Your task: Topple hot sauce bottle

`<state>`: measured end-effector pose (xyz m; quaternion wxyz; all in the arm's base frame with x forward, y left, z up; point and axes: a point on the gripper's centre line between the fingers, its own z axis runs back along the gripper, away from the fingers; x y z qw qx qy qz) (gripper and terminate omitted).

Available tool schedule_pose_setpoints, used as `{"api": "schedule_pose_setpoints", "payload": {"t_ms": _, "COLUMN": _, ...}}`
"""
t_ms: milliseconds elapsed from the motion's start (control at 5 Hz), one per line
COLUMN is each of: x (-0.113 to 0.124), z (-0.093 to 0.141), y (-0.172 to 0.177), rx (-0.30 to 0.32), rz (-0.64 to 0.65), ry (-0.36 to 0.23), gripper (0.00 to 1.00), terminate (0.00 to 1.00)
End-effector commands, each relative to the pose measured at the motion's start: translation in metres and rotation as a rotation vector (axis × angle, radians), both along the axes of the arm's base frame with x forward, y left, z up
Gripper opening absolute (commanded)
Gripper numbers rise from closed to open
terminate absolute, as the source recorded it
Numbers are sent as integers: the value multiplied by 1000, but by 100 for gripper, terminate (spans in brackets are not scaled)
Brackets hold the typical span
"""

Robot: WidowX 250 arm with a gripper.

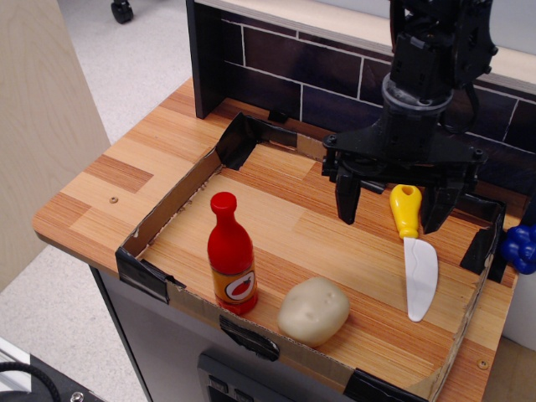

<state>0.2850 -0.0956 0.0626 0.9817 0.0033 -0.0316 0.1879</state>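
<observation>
Near-left of the boxed area: hot sauce bottle (232,255), standing upright on the wooden tabletop (293,226), just inside the near cardboard edge.
Bottle look: glossy red body, round red cap, narrow neck, orange-yellow label with a red-and-white oval emblem facing the camera.
Bottle contact: nothing touches it; it stands free.
Gripper (394,205): black, hanging over the far-right part of the boxed area, well apart from the bottle.
Gripper state: fingers spread wide and pointing down, with nothing between them; one finger (347,201) is on the left, the other on the right.
Knife (414,255): white blade with a yellow handle, lying flat on the right side, handle toward the far side and blade toward the near side; the handle shows between the spread fingers, and whether a finger touches it cannot be told.
Beige lump (313,311): rounded and potato-like, resting near the front edge, to the right of the bottle and apart from it.
Cardboard border (172,201): low walls taped with black at the corners, ringing the work area.
Far side: dark tiled backsplash (276,75) behind the tabletop.
Right edge: blue object (521,245), partly cut off, outside the border.
</observation>
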Motion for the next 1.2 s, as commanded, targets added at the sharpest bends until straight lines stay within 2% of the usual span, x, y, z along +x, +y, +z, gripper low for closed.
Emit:
{"api": "schedule_pose_setpoints", "payload": {"t_ms": 0, "x": 0, "z": 0, "y": 0, "rx": 0, "rz": 0, "ry": 0, "gripper": 100, "terminate": 0}}
{"api": "schedule_pose_setpoints", "payload": {"t_ms": 200, "x": -5, "z": 14, "y": 21, "rx": 17, "rz": -83, "ry": -28, "gripper": 100, "terminate": 0}}
{"api": "schedule_pose_setpoints", "payload": {"t_ms": 400, "x": -8, "z": 28, "y": 44, "rx": 61, "rz": -138, "ry": -104, "gripper": 100, "terminate": 0}}
{"api": "schedule_pose_setpoints", "payload": {"t_ms": 800, "x": -14, "z": 56, "y": 79, "rx": 130, "rz": -111, "ry": -113, "gripper": 100, "terminate": 0}}
{"api": "schedule_pose_setpoints", "payload": {"t_ms": 1000, "x": -25, "z": 60, "y": 88, "rx": 141, "rz": -112, "ry": -54, "gripper": 100, "terminate": 0}}
